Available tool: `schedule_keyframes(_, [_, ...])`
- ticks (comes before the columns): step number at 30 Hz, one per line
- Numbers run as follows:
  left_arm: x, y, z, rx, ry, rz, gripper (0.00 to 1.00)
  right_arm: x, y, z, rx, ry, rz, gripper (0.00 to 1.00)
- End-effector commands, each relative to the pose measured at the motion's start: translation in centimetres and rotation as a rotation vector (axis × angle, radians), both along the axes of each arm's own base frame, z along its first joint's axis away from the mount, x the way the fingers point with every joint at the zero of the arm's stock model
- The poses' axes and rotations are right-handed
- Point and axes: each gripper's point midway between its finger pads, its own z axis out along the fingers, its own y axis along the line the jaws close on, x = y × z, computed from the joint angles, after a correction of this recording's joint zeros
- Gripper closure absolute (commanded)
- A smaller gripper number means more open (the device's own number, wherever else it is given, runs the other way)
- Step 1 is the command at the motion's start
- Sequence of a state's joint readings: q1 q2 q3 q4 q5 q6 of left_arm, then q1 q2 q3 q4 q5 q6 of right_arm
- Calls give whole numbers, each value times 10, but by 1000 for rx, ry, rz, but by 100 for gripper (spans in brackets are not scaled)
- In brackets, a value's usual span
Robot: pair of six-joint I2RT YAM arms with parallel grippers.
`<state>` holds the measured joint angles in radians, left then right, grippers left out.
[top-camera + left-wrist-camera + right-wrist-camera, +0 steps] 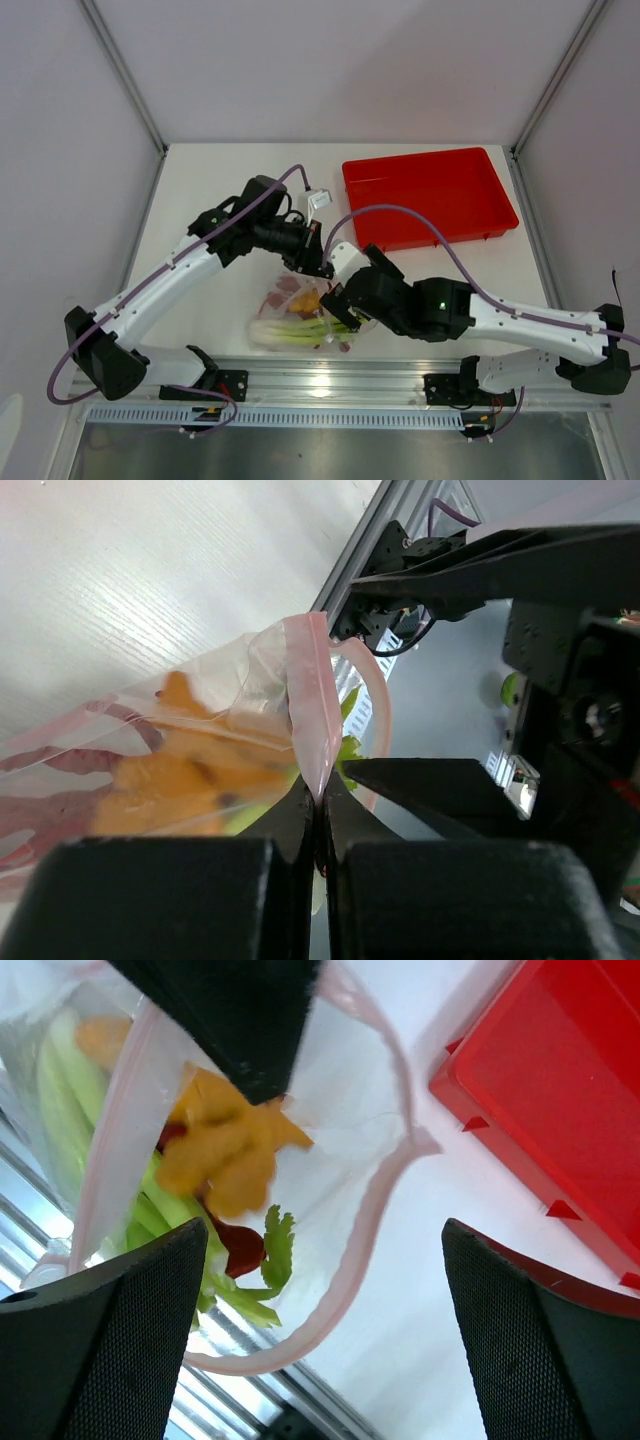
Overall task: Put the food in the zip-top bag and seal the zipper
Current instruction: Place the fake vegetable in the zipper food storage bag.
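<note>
The clear zip-top bag (297, 322) lies at the near table edge with the food inside. The green-and-white stalk (58, 1080), the yellow-orange pieces (225, 1150) and the dark red piece (238, 1247) show through its open mouth. My left gripper (322, 820) is shut on the pinkish zipper (308, 705) and holds one side of the rim up; in the top view this gripper (318, 266) sits over the bag's far end. My right gripper (322, 1230) is open and empty just above the gaping mouth, with the zipper loop (380, 1220) between its fingers. In the top view the right gripper (341, 310) is at the bag's right end.
The red tray (430, 195) stands at the back right, with its corner close to the right gripper (560, 1080). The aluminium rail (330, 375) runs along the near table edge, right beside the bag. Both arms crowd over the bag.
</note>
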<state>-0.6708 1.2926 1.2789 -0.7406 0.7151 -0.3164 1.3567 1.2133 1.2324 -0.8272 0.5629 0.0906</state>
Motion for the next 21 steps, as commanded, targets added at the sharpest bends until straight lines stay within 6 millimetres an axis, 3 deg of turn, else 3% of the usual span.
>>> schedule_keyframes(1, [-4,-3,28,-91,-44,-18,99,4,0,37,209,-34,-81,1])
schedule_keyframes(7, [-1,-3,38,-109,-75,7,99,9,-39,64,390,53,-276,2])
schedule_keyframes(9, [1,-2,41,-106,-83,16,99,15,-47,62,453,138,-348,9])
schedule_keyframes(10, [1,-1,42,-107,-83,17,99,4,-41,55,460,235,-303,11])
schedule_keyframes(13, [-2,-1,50,-123,-90,10,99,-4,-34,38,460,352,-263,21])
schedule_keyframes(21, [-9,0,59,-143,-87,-13,99,-10,-12,25,456,418,-181,30])
